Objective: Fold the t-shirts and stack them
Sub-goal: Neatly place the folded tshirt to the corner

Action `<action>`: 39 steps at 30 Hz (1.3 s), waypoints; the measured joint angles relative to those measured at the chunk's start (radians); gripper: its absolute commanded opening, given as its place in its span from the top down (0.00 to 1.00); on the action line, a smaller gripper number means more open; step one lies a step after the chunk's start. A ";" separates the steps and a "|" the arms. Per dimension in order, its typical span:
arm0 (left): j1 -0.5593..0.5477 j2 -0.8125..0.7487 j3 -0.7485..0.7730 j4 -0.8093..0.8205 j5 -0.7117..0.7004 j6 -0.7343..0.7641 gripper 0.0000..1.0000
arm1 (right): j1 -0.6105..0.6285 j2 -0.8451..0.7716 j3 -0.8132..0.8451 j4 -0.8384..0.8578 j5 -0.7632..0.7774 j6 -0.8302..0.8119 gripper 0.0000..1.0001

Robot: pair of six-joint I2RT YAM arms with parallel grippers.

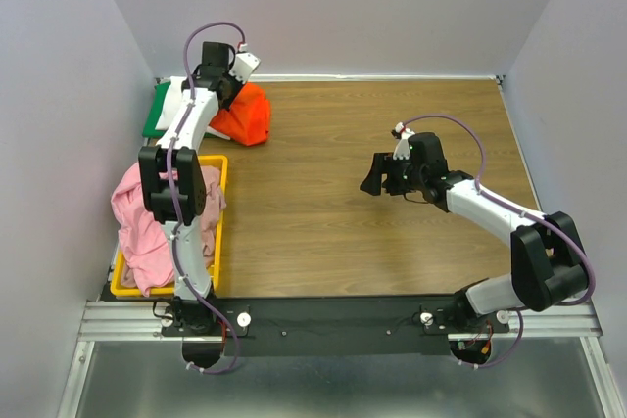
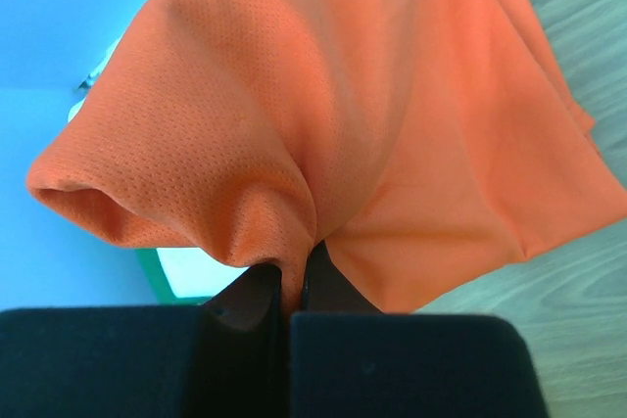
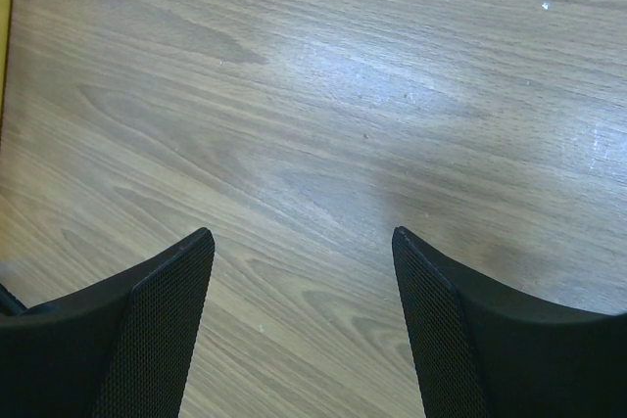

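The task looks well under way: the left end effector is pinched shut on the bunched orange t-shirt at the worktop's far-left corner beside the stacked green and white folded t-shirts, pink t-shirts lie heaped unfolded in the yellow bin, and the right end effector hangs wide open, empty.

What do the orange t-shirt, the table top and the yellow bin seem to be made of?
Orange t-shirt: probably synthetic sports mesh, matte; tiny holes show in the weave.
Table top: wood or wood-look laminate, slight sheen; grain lines and soft glare.
Yellow bin: likely plastic; even bright colour, thin straight rim.
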 measured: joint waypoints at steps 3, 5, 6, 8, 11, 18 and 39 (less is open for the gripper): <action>0.026 0.000 0.026 -0.028 0.008 0.018 1.00 | 0.000 0.000 0.000 0.000 0.000 0.000 0.20; 0.044 0.000 0.047 -0.032 0.012 0.024 1.00 | 0.000 0.000 0.000 0.000 0.000 0.000 0.20; 0.051 0.000 0.060 -0.035 0.013 0.027 1.00 | 0.000 0.000 0.000 0.000 0.000 0.000 0.20; 0.061 0.000 0.072 -0.037 0.014 0.034 1.00 | 0.000 0.000 0.000 0.000 0.000 0.000 0.20; 0.075 -0.003 0.074 -0.037 0.016 0.043 1.00 | 0.000 0.000 0.000 0.000 0.000 0.000 0.20; 0.128 -0.003 0.112 -0.051 0.072 0.048 1.00 | 0.000 0.000 0.000 0.000 0.000 0.000 0.20; 0.163 -0.053 0.156 -0.060 0.181 0.048 1.00 | 0.000 0.004 0.000 0.000 -0.002 0.000 0.20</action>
